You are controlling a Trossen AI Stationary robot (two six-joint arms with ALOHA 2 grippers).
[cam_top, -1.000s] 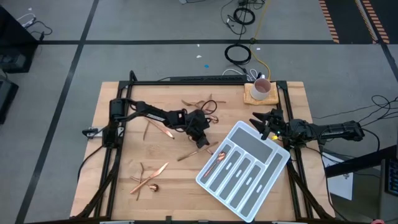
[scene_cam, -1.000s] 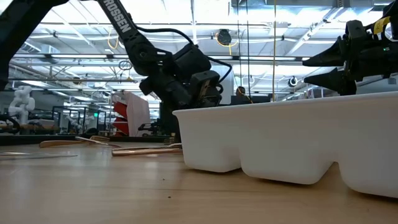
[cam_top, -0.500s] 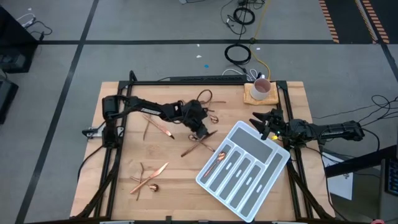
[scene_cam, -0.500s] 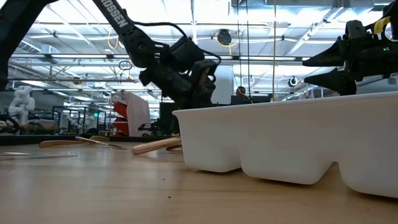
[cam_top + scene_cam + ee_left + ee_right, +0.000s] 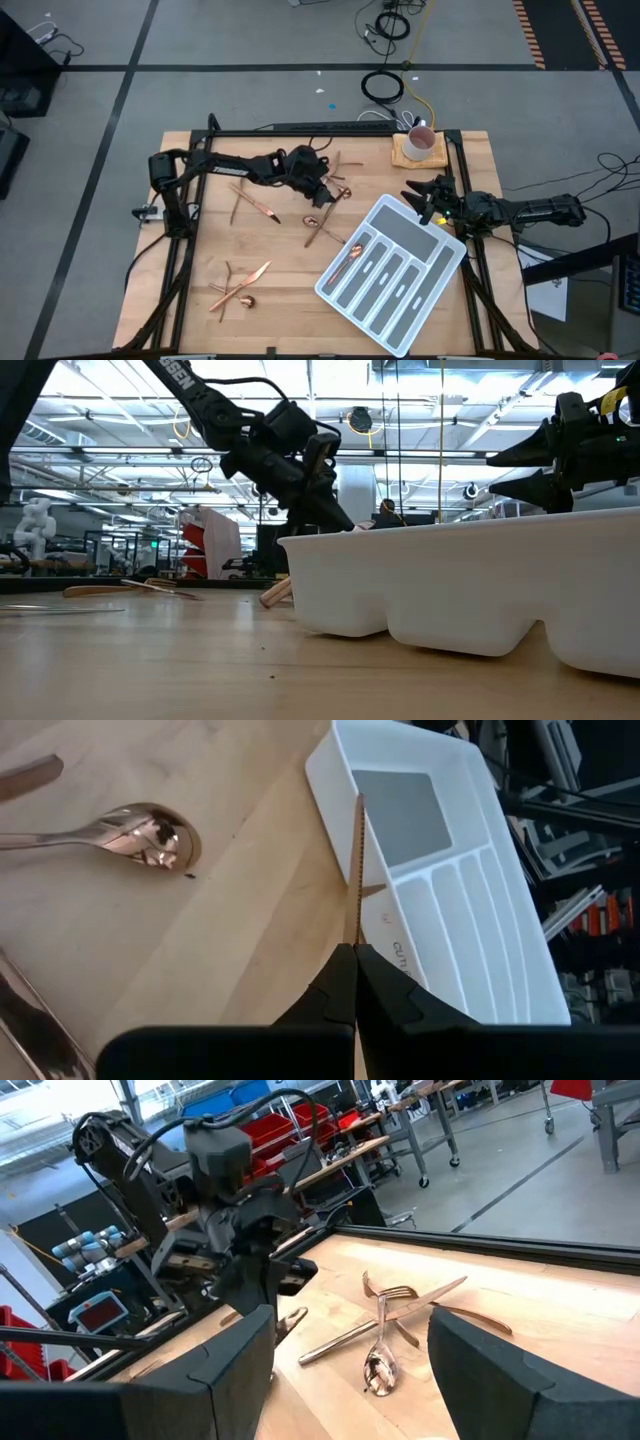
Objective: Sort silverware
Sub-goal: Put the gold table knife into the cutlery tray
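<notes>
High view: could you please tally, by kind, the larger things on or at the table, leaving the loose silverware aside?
Cutlery tray: 1
Mug: 1
Wooden coaster: 1
Robot arms: 2, the left arm and the right arm
Total: 5

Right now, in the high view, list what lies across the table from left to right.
Cutlery pile near the front-left → loose knife → left gripper shut on a knife → tray → mug on its coaster → right gripper, fingers open, over the tray's far corner.
</notes>
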